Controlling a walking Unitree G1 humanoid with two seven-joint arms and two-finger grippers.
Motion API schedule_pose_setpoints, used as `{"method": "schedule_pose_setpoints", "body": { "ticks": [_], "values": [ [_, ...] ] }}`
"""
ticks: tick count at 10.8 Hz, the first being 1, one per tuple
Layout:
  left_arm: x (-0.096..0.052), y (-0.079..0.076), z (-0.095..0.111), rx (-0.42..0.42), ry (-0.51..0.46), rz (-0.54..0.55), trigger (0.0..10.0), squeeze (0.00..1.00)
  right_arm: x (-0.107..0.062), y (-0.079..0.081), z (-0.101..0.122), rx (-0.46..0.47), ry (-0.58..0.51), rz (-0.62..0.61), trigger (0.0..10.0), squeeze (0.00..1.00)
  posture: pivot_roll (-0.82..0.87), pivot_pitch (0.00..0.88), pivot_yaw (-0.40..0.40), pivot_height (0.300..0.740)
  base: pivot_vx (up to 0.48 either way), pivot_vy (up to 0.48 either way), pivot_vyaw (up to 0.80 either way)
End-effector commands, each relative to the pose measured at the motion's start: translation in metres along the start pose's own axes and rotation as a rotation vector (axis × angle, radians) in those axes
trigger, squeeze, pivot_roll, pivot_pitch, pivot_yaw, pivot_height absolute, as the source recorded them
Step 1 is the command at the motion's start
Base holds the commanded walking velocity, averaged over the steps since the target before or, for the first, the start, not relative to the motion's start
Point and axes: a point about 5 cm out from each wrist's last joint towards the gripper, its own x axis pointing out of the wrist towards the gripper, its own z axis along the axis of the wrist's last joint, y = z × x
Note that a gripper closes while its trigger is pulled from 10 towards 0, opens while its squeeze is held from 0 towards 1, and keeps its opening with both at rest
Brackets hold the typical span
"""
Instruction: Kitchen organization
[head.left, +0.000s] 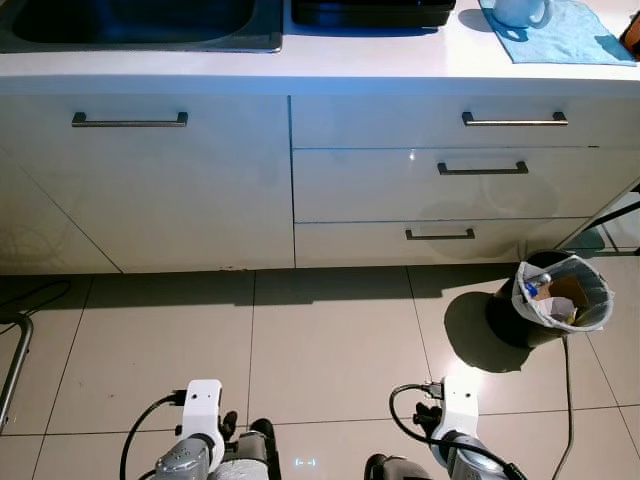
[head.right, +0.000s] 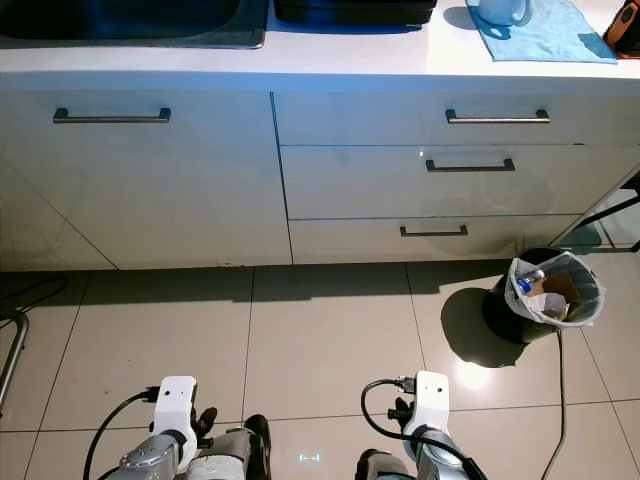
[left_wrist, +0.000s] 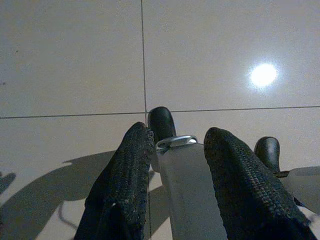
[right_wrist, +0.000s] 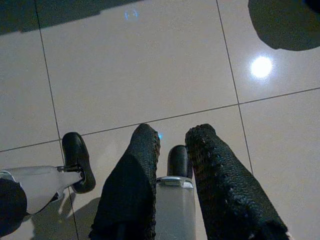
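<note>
Left eye view shows the robot facing the white drawers (head.left: 440, 180), likely squaring up before any tidying starts; a mug (head.left: 520, 10) sits on a blue cloth (head.left: 575, 35) on the countertop (head.left: 380, 55), a lined bin (head.left: 562, 295) on the floor. Left gripper (left_wrist: 175, 170) and right gripper (right_wrist: 172, 170) hang low, fingers parted, holding nothing

White cabinet front (head.left: 150, 185) with three drawers (head.left: 440, 180) beside it, each bearing a dark bar handle. Above, a sink (head.left: 130, 25) and a mug (head.left: 520, 10) resting on a blue cloth (head.left: 570, 35). Down on the tiled floor (head.left: 320, 340), a black bin (head.left: 555, 300) lined with a white bag, full of rubbish.
</note>
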Motion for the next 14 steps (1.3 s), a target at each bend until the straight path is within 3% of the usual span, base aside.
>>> {"method": "schedule_pose_setpoints", "body": {
  "ticks": [1, 14],
  "values": [
    [-0.0016, 0.0002, -0.0075, -0.008, 0.024, 0.005, 10.0, 0.0, -0.0027, -0.0044, -0.009, 0.017, 0.03, -0.018, 10.0, 0.0, -0.01, 0.204, -0.013, 0.74, 0.0, 0.0, 0.0],
    [-0.0007, -0.0036, 0.0007, -0.022, -0.044, -0.011, 10.0, 0.0, -0.0047, -0.0089, -0.0071, 0.029, -0.019, -0.003, 10.0, 0.0, 0.02, 0.204, 0.004, 0.74, 0.0, 0.0, 0.0]
  ]
}}
